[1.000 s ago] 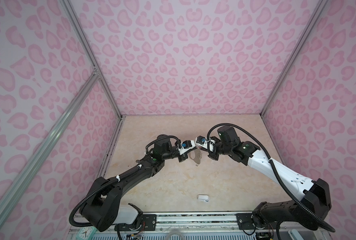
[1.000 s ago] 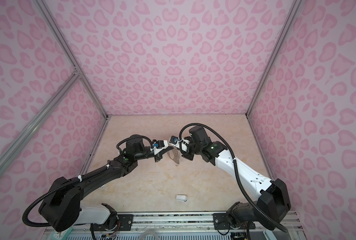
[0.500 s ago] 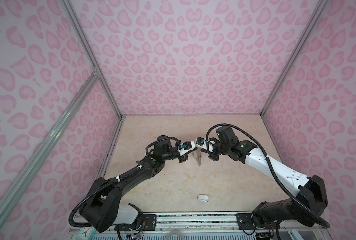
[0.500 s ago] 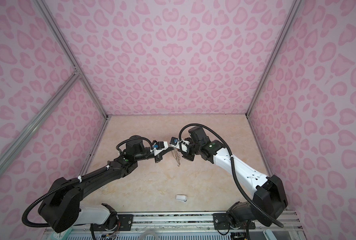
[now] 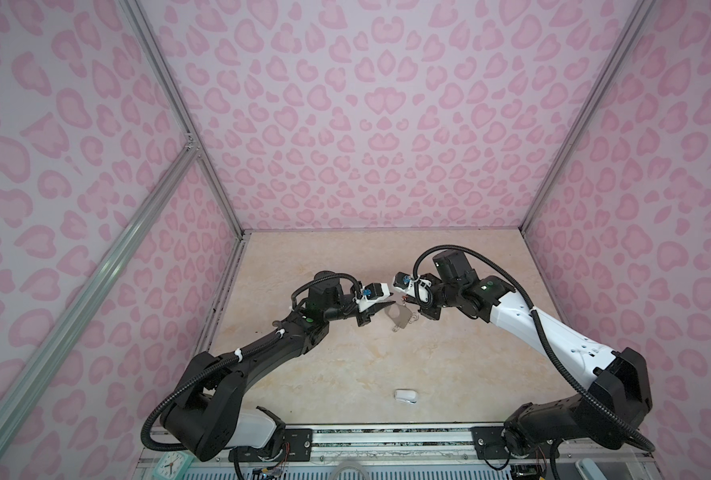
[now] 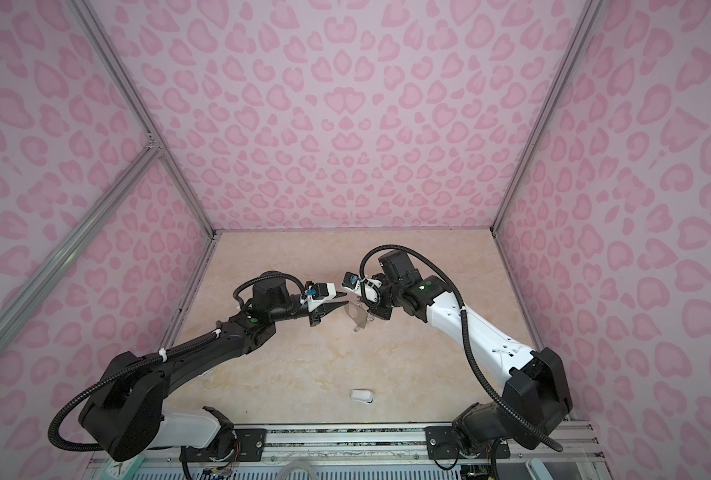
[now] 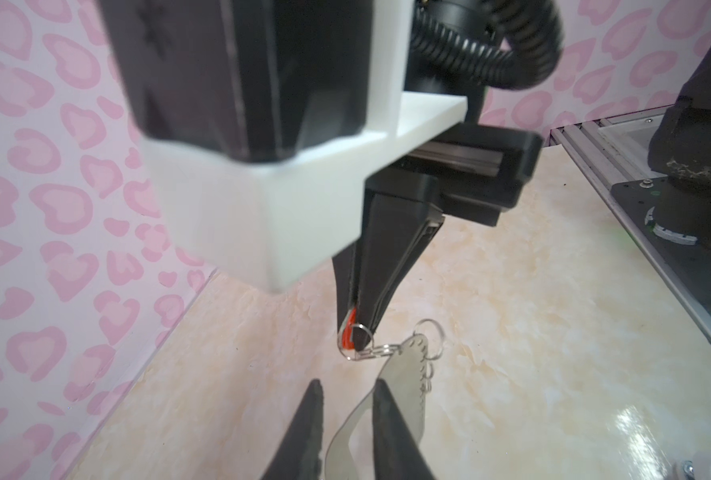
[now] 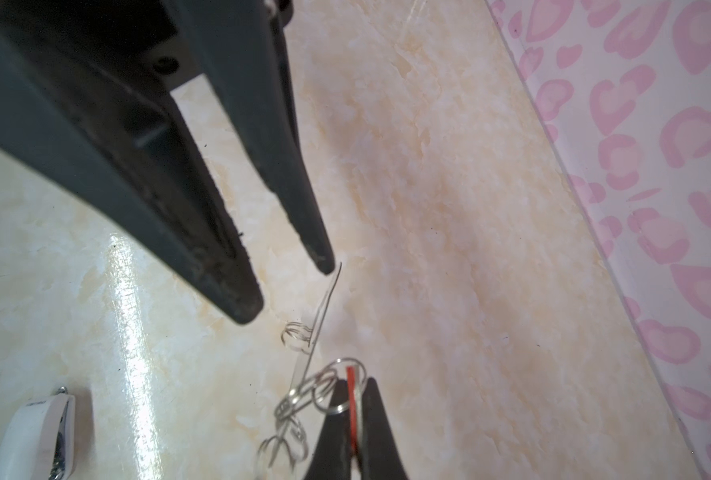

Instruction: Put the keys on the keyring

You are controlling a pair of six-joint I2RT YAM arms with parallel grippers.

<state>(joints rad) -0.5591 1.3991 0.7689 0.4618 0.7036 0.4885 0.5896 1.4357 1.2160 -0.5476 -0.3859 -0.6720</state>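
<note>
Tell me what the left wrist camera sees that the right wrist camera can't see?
Only the left wrist view shows the flat face of the grey plate with its row of little holes, and the white block on the right arm. Only the right wrist view plainly shows the small white thing on the table; there the plate is just a thin edge. Both show the right gripper shut on the orange tag, the wire rings, and the left gripper open, close to the plate.

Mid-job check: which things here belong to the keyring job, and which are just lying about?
Job: orange-tagged key, pinched in the right gripper; keyring plate, by the open left gripper.
Lying about: white object on the table.
</note>
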